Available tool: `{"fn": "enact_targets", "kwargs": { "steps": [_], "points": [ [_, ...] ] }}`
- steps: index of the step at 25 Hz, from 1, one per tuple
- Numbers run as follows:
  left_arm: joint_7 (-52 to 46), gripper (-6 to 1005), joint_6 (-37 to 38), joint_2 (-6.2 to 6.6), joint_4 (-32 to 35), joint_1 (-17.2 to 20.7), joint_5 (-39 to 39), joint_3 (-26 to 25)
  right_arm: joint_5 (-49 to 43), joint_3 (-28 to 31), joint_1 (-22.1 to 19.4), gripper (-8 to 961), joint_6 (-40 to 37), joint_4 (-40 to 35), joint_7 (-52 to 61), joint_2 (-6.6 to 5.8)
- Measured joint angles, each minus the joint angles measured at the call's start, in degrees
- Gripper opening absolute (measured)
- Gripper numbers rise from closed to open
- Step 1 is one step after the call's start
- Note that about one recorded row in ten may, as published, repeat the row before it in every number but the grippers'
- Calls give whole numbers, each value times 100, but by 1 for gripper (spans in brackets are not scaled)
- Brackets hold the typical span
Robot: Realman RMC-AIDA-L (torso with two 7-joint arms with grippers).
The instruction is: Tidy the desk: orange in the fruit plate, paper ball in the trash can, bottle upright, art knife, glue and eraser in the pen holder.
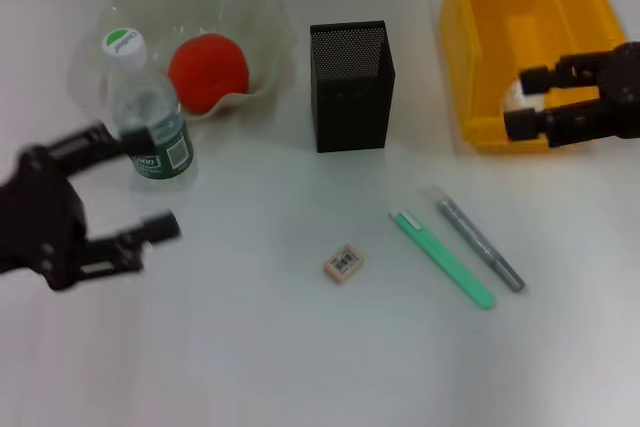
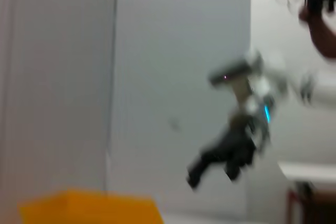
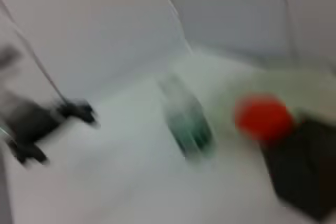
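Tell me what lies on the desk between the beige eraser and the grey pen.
In the head view, one green art knife lies between the beige eraser and the grey pen, parallel to the pen.

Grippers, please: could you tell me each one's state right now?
Left gripper: open, holding nothing, beside the bottle.
Right gripper: open, at the trash can.

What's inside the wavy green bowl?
The orange sits inside the fruit plate, toward its front. Nothing else shows in there, though the bottle standing in front hides a bit of the near rim.
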Motion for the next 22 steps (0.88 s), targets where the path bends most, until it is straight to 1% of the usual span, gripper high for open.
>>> {"fn": "enact_targets", "kwargs": {
  "steps": [1,2,3,4,5,7,8,9,10,11,13,15,19,20,22],
  "points": [
    [0,832,0,0,0,0,0,0,-529,-167,151,767,-153,-546,596,-3],
    [0,832,0,0,0,0,0,0,-990,-323,305,766,-304,-931,1070,0],
    [-217,832,-329,-69,49,-174,723,-15,-2016,-815,707,766,-621,-1562,1887,51],
    [-217,832,-329,-69,49,-174,723,-15,-2016,-815,707,765,-621,-1562,1887,51],
    [-217,832,-329,-69,49,-174,723,-15,-2478,-1109,914,765,-750,-1727,2167,124],
    [-349,832,-744,-164,50,-308,1078,-6,-3094,-1572,1193,763,-785,-1766,2429,287],
    [-398,832,-830,-175,49,-334,1137,1,-3369,-1831,1314,763,-735,-1707,2539,366],
    [-456,832,-917,-187,49,-361,1206,9,-3517,-2112,1399,762,-608,-1593,2656,399],
    [-534,832,-1006,-205,50,-409,1292,20,-3696,-2834,1544,761,-226,-1269,2993,425],
    [-564,832,-1037,-212,53,-430,1343,21,-3696,-2834,1544,761,-226,-1269,2993,425],
    [-625,832,-1097,-218,64,-462,1456,25,-3727,-3547,1660,759,246,-851,3305,422],
    [-718,832,-1172,-224,90,-494,1587,26,-3725,-4017,1767,758,737,-425,3460,427],
    [-807,832,-1260,-228,104,-542,1720,25,-3574,-4582,1940,756,1571,346,3602,444],
    [-814,831,-1269,-227,104,-543,1723,25,-3531,-4762,2038,755,1894,682,3644,446],
    [-843,831,-1294,-221,112,-544,1727,22,-3523,-4816,2073,714,2020,813,3648,450]
  ]
}}
